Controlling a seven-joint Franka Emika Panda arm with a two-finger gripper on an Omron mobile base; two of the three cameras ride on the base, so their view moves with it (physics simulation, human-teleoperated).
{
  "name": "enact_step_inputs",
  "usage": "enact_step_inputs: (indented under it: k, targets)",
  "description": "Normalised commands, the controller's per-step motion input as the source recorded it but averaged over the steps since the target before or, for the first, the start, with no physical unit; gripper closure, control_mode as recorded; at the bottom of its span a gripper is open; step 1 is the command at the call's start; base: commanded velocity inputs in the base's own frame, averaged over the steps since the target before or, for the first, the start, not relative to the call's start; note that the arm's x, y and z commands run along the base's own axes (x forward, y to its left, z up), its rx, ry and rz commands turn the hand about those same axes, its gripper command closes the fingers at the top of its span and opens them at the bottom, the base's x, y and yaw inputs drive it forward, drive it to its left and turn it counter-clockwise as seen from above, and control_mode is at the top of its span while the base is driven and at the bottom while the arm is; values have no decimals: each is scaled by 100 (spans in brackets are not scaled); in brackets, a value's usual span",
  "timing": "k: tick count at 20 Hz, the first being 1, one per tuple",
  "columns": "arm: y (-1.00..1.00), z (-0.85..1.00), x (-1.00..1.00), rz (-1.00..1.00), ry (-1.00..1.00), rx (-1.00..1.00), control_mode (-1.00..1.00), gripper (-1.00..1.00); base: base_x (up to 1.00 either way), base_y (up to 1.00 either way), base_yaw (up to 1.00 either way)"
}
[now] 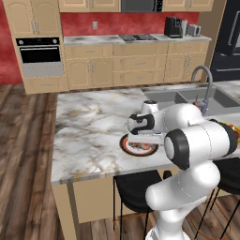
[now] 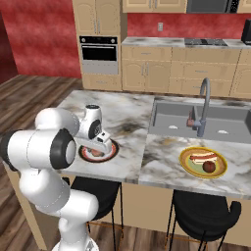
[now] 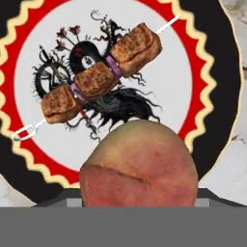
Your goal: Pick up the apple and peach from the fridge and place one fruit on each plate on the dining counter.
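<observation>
A red-yellow peach [image 3: 140, 164] fills the lower hand view, and my gripper [image 2: 100, 143] is shut on it, the fingertips [image 3: 55, 199] barely showing at its sides. Hand and peach hang just above the dark-rimmed plate [image 3: 226, 72], which lies near the front edge of the dining counter [image 1: 89, 126] and carries a meat skewer [image 3: 101, 77]. In the left base view the gripper [image 1: 140, 138] covers part of that plate [image 1: 125, 145]. To the right, the yellow-rimmed plate [image 2: 188, 166] holds the dark red apple [image 2: 209, 167] beside a slice of food. The black fridge [image 1: 227, 51] stands at the far right.
The steel sink [image 2: 171, 115] and arched tap [image 2: 203, 105] are set in the counter behind the yellow-rimmed plate. Black stools [image 2: 206, 211] stand under the counter's front edge. The wall counter, with a black oven [image 1: 40, 56] and coffee machine [image 1: 173, 26], lies beyond.
</observation>
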Motion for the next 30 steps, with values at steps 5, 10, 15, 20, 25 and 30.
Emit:
enact_step_inputs:
  k: [5,10,15,20,25,30]
  targets:
    - [0,-24,56,0,0,0,-100,100,0,0,0]
    - [0,-12,8,0,3,0,-100,100,0,0,0]
    - [0,-1,0,0,0,0,-100,100,0,0,0]
    - [0,0,0,0,0,0,-100,-100,0,0,0]
    - [0,15,-4,0,0,0,-100,-100,0,0,0]
    - [0,57,-16,0,1,0,-100,-100,0,0,0]
